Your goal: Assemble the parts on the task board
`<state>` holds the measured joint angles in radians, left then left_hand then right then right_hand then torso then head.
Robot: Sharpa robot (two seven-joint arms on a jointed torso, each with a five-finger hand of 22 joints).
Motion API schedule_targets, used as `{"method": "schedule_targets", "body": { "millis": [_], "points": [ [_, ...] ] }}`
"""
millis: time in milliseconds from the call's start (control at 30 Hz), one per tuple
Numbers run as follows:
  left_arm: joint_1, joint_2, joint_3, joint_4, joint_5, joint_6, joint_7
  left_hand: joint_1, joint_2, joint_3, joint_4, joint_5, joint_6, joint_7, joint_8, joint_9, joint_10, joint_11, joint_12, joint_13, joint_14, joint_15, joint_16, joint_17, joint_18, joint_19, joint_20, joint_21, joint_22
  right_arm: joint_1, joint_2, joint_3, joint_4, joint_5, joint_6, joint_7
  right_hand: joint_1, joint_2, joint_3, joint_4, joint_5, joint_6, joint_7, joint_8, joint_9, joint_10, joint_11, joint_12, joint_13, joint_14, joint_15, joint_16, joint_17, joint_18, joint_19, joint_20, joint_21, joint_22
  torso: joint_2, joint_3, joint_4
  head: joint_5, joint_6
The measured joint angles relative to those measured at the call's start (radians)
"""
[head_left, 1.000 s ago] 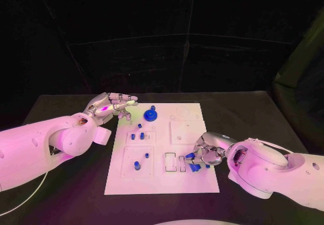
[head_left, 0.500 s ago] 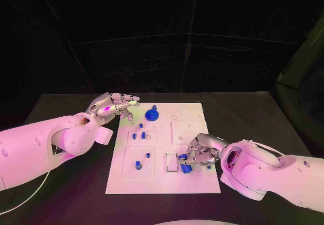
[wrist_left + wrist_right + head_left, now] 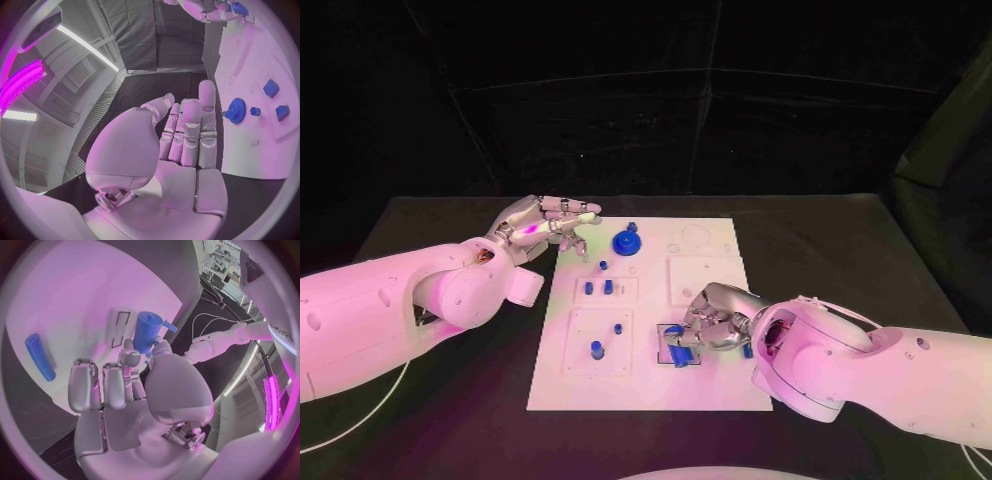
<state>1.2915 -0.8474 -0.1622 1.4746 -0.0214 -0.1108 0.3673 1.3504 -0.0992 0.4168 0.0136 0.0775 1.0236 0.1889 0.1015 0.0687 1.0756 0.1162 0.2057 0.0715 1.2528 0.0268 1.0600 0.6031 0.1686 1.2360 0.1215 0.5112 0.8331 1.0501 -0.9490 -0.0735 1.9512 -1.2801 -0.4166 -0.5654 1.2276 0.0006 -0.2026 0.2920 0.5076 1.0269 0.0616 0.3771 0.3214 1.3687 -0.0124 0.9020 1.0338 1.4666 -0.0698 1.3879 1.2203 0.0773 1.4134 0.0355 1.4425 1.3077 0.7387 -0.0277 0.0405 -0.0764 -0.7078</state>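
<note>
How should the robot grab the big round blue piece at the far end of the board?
Probably from straight above, pinching across the rim: the round blue piece lies flat on the task board, so a sideways reach would find little edge.

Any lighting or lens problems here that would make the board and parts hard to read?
Head view: magenta light washes the white plastic task board and both arms; the backdrop is black, but the small blue parts stay readable. Left wrist view: fisheye bends the board edge, and the silver left hand blocks the middle. Right wrist view: the silver right hand holds a blue cylinder, sharp against the glaring board.
</note>
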Motion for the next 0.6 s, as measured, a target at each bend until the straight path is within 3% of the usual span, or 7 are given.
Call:
{"method": "schedule_targets", "body": {
  "millis": [200, 267, 300, 367, 467, 533, 600],
  "points": [
    [0.0, -0.001, 0.0, 0.002, 0.0, 0.0, 0.0, 0.0, 0.0, 0.0, 0.0, 0.0, 0.0, 0.0, 0.0, 0.0, 0.0, 0.0, 0.0, 0.0, 0.0, 0.0, 0.0, 0.0, 0.0, 0.0, 0.0, 0.0, 0.0, 0.0, 0.014, 0.0, -0.014, -0.002, 0.0, -0.013, -0.03, 0.006, -0.022, 0.0, -0.072, 0.008, -0.004, 0.006, 0.011, 0.0, 0.0, -0.017, 0.0, 0.0, 0.0, 0.0, -0.003, 0.0, 0.0, 0.0, 0.0, 0.0, 0.0, 0.0, -0.0005, 0.001, -0.002],
    [0.0, -0.002, 0.0, 0.003, 0.0, 0.0, 0.0, 0.0, 0.0, 0.0, 0.0, 0.0, 0.0, 0.0, 0.0, 0.0, 0.0, 0.0, 0.0, 0.0, 0.0, 0.0, 0.0, 0.0, 0.0, 0.0, 0.0, 0.0, 0.0, 0.0, 0.018, 0.0, -0.018, -0.007, 0.0, -0.017, -0.048, 0.011, -0.037, -0.001, -0.137, 0.01, -0.006, 0.009, 0.017, 0.002, -0.002, -0.026, -0.001, 0.0, 0.0, 0.0, -0.006, 0.0, 0.0, 0.0, 0.0, 0.0, 0.0, -0.0001, -0.0005, 0.002, -0.002],
    [0.0, -0.002, 0.0, 0.003, 0.0, 0.0, -0.001, 0.0, 0.0, 0.0, 0.0, 0.0, 0.0, 0.0, 0.0, 0.0, 0.0, 0.0, 0.0, 0.0, 0.0, 0.0, 0.0, 0.0, 0.0, 0.0, 0.0, 0.0, 0.0, 0.0, 0.019, 0.0, -0.02, -0.009, 0.001, -0.019, -0.065, 0.008, -0.048, -0.001, -0.205, 0.008, -0.004, 0.005, 0.02, 0.002, -0.002, -0.036, -0.005, 0.0, 0.0, -0.001, -0.01, 0.0, 0.0, 0.0, 0.0, 0.0, 0.0, -0.0001, -0.0005, 0.002, -0.002],
    [0.0, -0.003, 0.0, 0.003, 0.0, 0.0, -0.001, 0.0, 0.0, 0.0, 0.0, 0.0, 0.0, 0.0, 0.0, 0.0, 0.0, 0.0, 0.0, 0.0, 0.0, 0.0, 0.0, 0.0, 0.0, 0.0, 0.0, 0.0, 0.0, 0.0, 0.022, 0.0, -0.026, -0.017, 0.004, -0.022, -0.084, -0.009, -0.054, 0.0, -0.308, 0.004, -0.001, 0.002, 0.025, 0.002, -0.002, -0.052, -0.012, 0.0, 0.0, -0.01, -0.019, 0.0, 0.0, 0.0, 0.0, 0.0, -0.001, -0.0002, -0.0005, 0.002, -0.003],
    [0.0, -0.004, 0.0, 0.004, 0.0, 0.001, -0.001, 0.0, 0.0, 0.0, 0.0, 0.0, 0.0, 0.0, 0.0, 0.0, 0.0, 0.0, 0.0, 0.0, 0.0, 0.0, 0.0, 0.0, 0.0, 0.0, 0.0, 0.0, 0.0, 0.0, 0.024, 0.0, -0.03, -0.031, 0.01, -0.026, -0.123, -0.048, -0.042, 0.001, -0.412, 0.0, 0.003, 0.002, 0.034, -0.004, 0.004, -0.08, -0.024, 0.0, 0.0, -0.021, -0.031, 0.0, -0.004, 0.004, -0.008, -0.006, -0.001, -0.0003, -0.0005, 0.002, -0.004],
    [0.0, -0.005, 0.0, 0.004, 0.0, 0.001, -0.001, 0.0, 0.0, 0.0, 0.0, 0.0, 0.0, 0.0, 0.0, 0.0, 0.0, 0.0, -0.001, 0.0, 0.0, 0.0, 0.0, 0.0, 0.0, 0.0, 0.0, 0.0, 0.0, 0.0, 0.024, 0.0, -0.032, -0.039, 0.014, -0.028, -0.15, -0.075, -0.018, 0.003, -0.445, 0.0, 0.003, -0.002, 0.039, -0.008, 0.007, -0.097, -0.033, 0.0, 0.0, -0.023, -0.038, 0.0, -0.008, 0.003, -0.011, -0.014, -0.001, -0.0003, -0.0005, 0.003, -0.004],
    [0.0, -0.005, 0.0, 0.005, 0.0, 0.001, -0.001, 0.0, 0.0, 0.0, 0.0, 0.0, 0.0, 0.0, 0.0, 0.0, 0.0, 0.0, -0.001, 0.0, 0.0, 0.0, 0.0, 0.0, 0.0, 0.0, 0.0, 0.0, 0.0, 0.0, 0.024, 0.0, -0.033, -0.049, 0.018, -0.03, -0.163, -0.088, -0.006, 0.003, -0.45, -0.003, 0.006, -0.002, 0.041, -0.011, 0.004, -0.11, -0.039, 0.0, 0.0, -0.029, -0.042, 0.0, -0.013, 0.005, -0.011, -0.017, -0.001, -0.0002, -0.0005, 0.003, -0.005]
  ]
}}
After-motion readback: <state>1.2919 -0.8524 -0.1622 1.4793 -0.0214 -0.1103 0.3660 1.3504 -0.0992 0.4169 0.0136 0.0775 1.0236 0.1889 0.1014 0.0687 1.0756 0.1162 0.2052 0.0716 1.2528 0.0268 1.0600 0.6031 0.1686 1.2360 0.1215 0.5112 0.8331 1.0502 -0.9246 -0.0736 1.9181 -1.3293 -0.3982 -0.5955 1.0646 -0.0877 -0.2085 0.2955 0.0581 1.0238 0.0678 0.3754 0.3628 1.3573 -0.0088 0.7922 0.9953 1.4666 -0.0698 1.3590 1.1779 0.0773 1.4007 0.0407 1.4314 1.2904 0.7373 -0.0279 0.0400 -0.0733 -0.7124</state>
